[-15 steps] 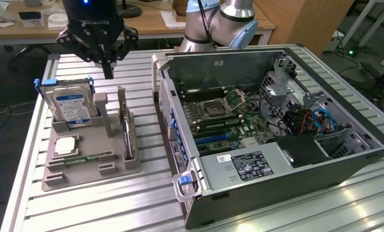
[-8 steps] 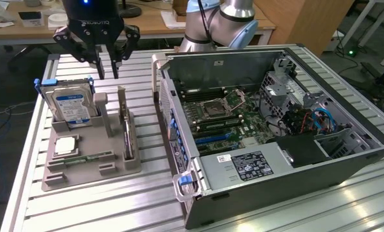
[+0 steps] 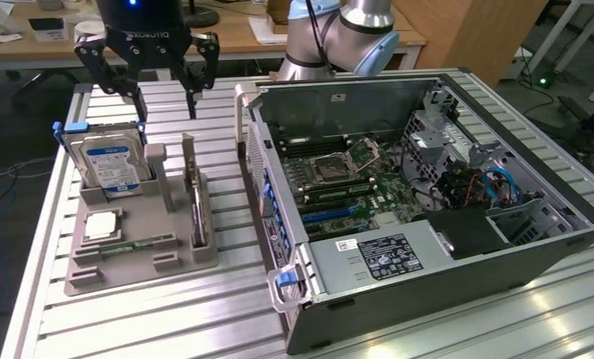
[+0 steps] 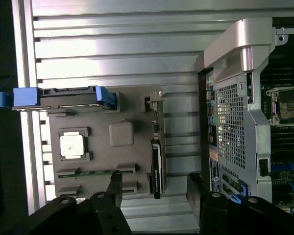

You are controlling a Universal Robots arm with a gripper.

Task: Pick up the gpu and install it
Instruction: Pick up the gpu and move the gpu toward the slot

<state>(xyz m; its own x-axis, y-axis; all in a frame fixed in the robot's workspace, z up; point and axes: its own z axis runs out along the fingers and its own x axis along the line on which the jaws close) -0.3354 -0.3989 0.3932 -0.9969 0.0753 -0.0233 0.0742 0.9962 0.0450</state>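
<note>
the gripper (image 3: 165, 101) hovers with fingers spread, empty; the gpu (image 3: 193, 191) stands in its gray holder (image 3: 138, 258), not yet lifted or installed.

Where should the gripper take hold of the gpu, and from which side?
Probably its upper long edge, from straight above, jaws across the thin faces. The gpu stands on edge in a slot of the grey holder, leaving that edge exposed; the open gripper hangs above it.
</note>
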